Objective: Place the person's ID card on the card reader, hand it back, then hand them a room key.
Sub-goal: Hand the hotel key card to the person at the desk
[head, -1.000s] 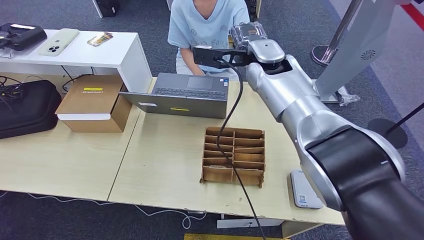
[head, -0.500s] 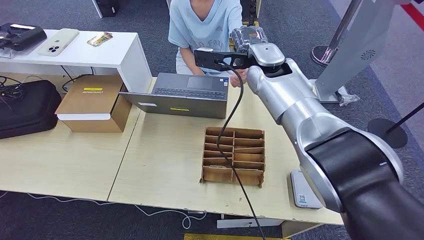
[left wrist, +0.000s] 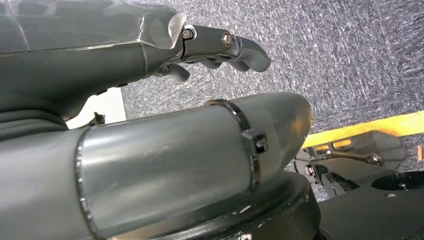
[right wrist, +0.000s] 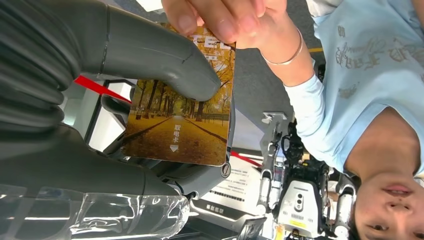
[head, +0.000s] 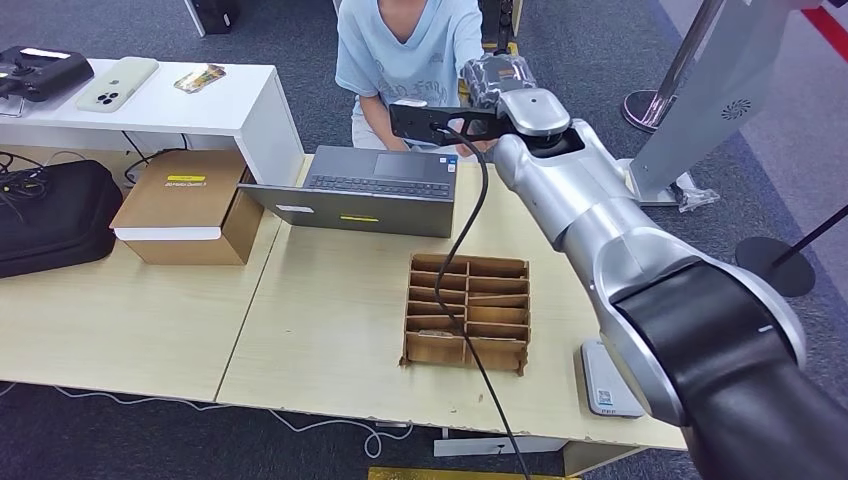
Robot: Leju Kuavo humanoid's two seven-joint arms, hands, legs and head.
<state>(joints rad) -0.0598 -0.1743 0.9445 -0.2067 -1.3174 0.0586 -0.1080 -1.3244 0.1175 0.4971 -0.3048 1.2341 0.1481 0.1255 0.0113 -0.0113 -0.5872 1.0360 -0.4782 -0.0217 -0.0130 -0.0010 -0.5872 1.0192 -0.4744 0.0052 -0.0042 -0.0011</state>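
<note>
Room key point(right wrist: 180, 125): one flat glossy card, rectangular with rounded corners, printed with an autumn tree-lined road and small white characters. It sits in the right hand point(right wrist: 125, 100), the thick grey thumb point(right wrist: 165, 60) pressed on its face, darker fingers behind it; the card hides most of them. The person's hand point(right wrist: 225, 20) pinches the card's far edge with fingertips; a thin metal bangle rings the wrist. Both hands are on the card together.

In the head view the right hand point(head: 495, 78) is raised beyond the table's far edge, in front of the person point(head: 405, 50) in a pale blue shirt; the card itself is too small to make out there.

Left hand point(left wrist: 220, 47): smooth grey casing, dark fingers open, nearly straight, holding nothing, above speckled grey carpet point(left wrist: 350, 60).

On the light wood table point(head: 330, 320): one open grey laptop point(head: 365, 190); one brown cardboard divider tray point(head: 468, 312), gridded into narrow cells; one white card reader point(head: 603, 385), partly cut off by the silver arm; one closed cardboard box point(head: 185, 205); one black soft case point(head: 50, 215).
</note>
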